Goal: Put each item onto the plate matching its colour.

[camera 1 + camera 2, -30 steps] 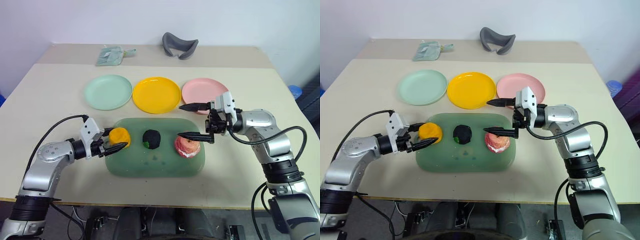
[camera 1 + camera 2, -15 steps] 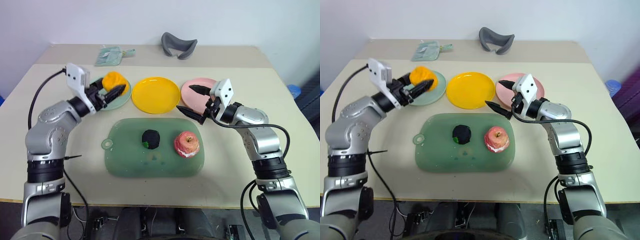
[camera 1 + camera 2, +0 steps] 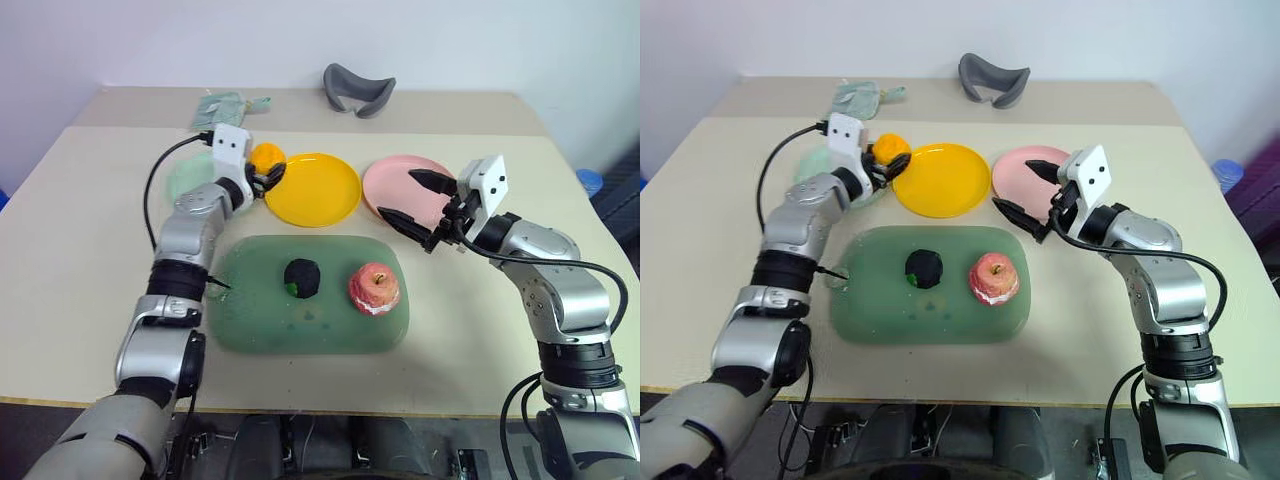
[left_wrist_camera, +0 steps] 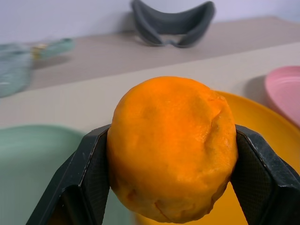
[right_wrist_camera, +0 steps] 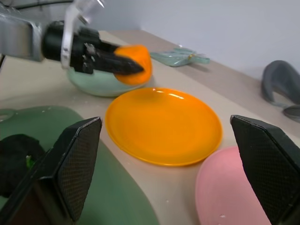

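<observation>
My left gripper (image 3: 270,170) is shut on the yellow-orange lumpy fruit (image 4: 171,147) and holds it in the air by the left rim of the yellow plate (image 3: 315,190). The left arm covers much of the mint green plate (image 3: 180,180). The blackish-green round lump (image 3: 302,276) and the red-pink apple (image 3: 374,289) lie on the large green mat (image 3: 260,325). Over the near left edge of the pink plate (image 3: 400,178), my right gripper (image 3: 397,193) stands open with nothing in it.
At the back of the table lie a grey curved object (image 3: 358,90) and a teal pouch (image 3: 222,108). Bare tabletop lies to the left and right of the mat.
My left gripper lifted the yellow-orange fruit off the mat and carried it past the green plate to the yellow plate's left rim. The right gripper drew back from above the apple toward the pink plate.
</observation>
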Tool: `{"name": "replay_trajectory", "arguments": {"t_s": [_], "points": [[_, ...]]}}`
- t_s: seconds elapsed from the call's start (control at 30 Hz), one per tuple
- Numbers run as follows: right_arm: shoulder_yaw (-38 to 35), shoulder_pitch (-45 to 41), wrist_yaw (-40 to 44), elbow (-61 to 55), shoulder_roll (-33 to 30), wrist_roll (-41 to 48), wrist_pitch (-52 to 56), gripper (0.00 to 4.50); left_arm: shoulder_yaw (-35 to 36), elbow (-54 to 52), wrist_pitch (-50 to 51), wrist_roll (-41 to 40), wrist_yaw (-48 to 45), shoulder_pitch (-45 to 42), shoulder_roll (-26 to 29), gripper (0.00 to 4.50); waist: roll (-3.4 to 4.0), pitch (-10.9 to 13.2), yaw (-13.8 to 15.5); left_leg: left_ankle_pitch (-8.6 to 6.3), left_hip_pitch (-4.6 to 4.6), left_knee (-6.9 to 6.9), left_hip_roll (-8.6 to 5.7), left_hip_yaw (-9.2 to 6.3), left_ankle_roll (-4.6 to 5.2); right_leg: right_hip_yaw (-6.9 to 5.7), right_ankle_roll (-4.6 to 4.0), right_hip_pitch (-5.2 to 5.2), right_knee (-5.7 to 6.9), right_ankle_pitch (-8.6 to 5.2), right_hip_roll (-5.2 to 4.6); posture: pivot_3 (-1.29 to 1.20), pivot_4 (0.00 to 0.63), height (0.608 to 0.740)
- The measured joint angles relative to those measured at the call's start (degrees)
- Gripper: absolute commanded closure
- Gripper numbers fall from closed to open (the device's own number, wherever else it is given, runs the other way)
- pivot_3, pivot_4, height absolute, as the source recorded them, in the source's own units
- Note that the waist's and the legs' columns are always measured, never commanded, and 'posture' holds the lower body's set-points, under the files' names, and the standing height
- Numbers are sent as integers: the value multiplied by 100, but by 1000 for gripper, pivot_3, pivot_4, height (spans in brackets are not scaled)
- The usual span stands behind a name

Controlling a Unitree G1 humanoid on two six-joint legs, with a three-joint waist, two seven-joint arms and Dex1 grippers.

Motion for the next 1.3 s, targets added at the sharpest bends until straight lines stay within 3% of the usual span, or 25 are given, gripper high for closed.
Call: {"name": "replay_trajectory", "arguments": {"t_s": [0.23,0.3,0.37,0.63,0.8,1.07,1.3], "points": [[4,0,-265,-212,84,-5,137,0,-96,1374,-407,317,-35,-645,-198,1636,-9,7,1,1,-3,0,0,1,-1,0,1,-3,0,-1,0,0,150,740],[4,11,-306,-288,89,-2,190,0,-99,1599,-493,378,-66,-760,-199,580,-11,8,6,1,-7,1,0,0,-1,0,1,-4,0,0,-1,0,150,740],[4,24,-334,-357,91,1,238,0,-98,1712,-580,435,-126,-803,-198,11,-12,9,16,1,-9,2,-1,-1,-1,-1,1,-4,0,-1,-1,0,150,740],[-1,153,-378,-446,80,53,301,0,-93,1801,-701,478,-385,-826,-378,11,-13,10,10,1,-12,3,-1,-3,-1,-2,1,-6,0,-1,-1,0,150,740],[-69,454,-231,-694,-126,238,393,0,-113,64,-272,106,-1305,-182,-144,11,-13,10,-19,1,-18,1,2,-3,-2,-1,1,-16,3,-1,0,0,150,740],[-543,1465,407,-1221,-752,871,620,0,-448,-3663,1654,-1014,-3172,1464,1384,11,-12,11,25,2,-16,9,1,-15,-4,-1,1,-6,4,-1,-2,0,150,740],[-1077,2517,785,-1448,-1205,1024,607,0,-419,-4632,1928,-1536,-4136,2293,2579,11,-12,11,21,2,-3,6,1,-18,-3,0,0,3,4,-2,-2,0,150,740]]}}
